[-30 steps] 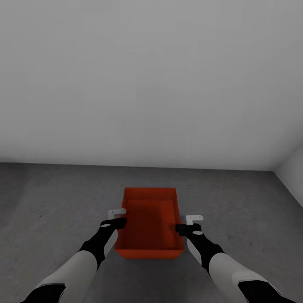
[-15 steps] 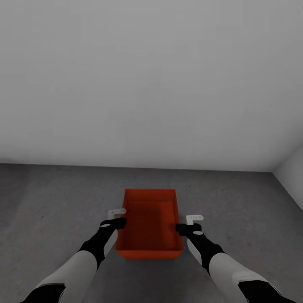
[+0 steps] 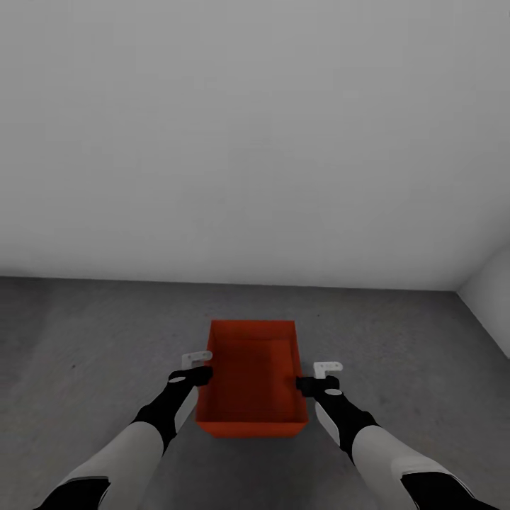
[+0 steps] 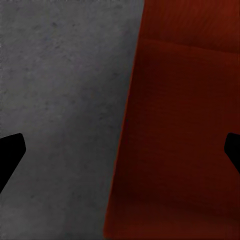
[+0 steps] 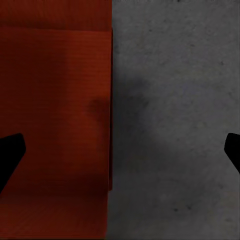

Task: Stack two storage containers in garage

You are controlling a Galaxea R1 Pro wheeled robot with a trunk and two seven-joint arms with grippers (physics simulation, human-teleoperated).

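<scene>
One orange-red storage container (image 3: 251, 375) sits upright and open-topped on the dark grey concrete floor (image 3: 85, 333) of the garage, just ahead of me. My left gripper (image 3: 205, 374) is at its left wall and my right gripper (image 3: 303, 384) at its right wall. In the left wrist view the left gripper (image 4: 120, 155) is open, its fingertips far apart on either side of the container (image 4: 180, 125) wall. The right wrist view shows the same for the right gripper (image 5: 120, 155), open astride the container (image 5: 55, 110) wall above the floor (image 5: 175, 125).
A plain white-grey wall (image 3: 255, 142) rises close behind the container. A second wall (image 3: 489, 297) meets it in a corner at the right. Bare concrete (image 4: 60, 100) lies on both sides of the container.
The container has sunk slightly in the head view while both grippers stayed where they were.
</scene>
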